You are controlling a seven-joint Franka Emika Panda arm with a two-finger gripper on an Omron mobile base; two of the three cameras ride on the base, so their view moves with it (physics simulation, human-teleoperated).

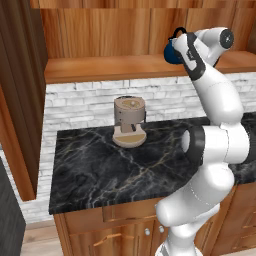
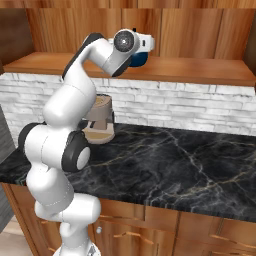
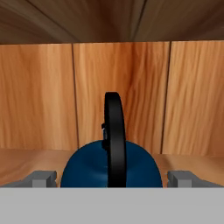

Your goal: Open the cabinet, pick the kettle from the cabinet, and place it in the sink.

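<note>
The cabinet stands open, and its wooden shelf (image 1: 115, 67) runs across the base views. The small dark-blue kettle (image 1: 172, 52) sits upright on that shelf (image 2: 200, 71), partly hidden by my hand in the right base view, where a bit of the kettle (image 2: 139, 60) shows. In the hand view the kettle (image 3: 87, 168) is close and centred, its black loop handle (image 3: 114, 131) edge-on to me. My gripper (image 3: 112, 178) is open, one fingertip (image 3: 43, 178) on each side of the kettle body, with a gap on both sides. The sink is out of view.
A tan cylindrical coffee machine (image 1: 129, 120) stands on the black marble counter (image 1: 95, 170) against the white brick wall. An open cabinet door (image 1: 17, 100) juts out at the left. Base cabinets with drawers (image 2: 200, 230) lie below the counter.
</note>
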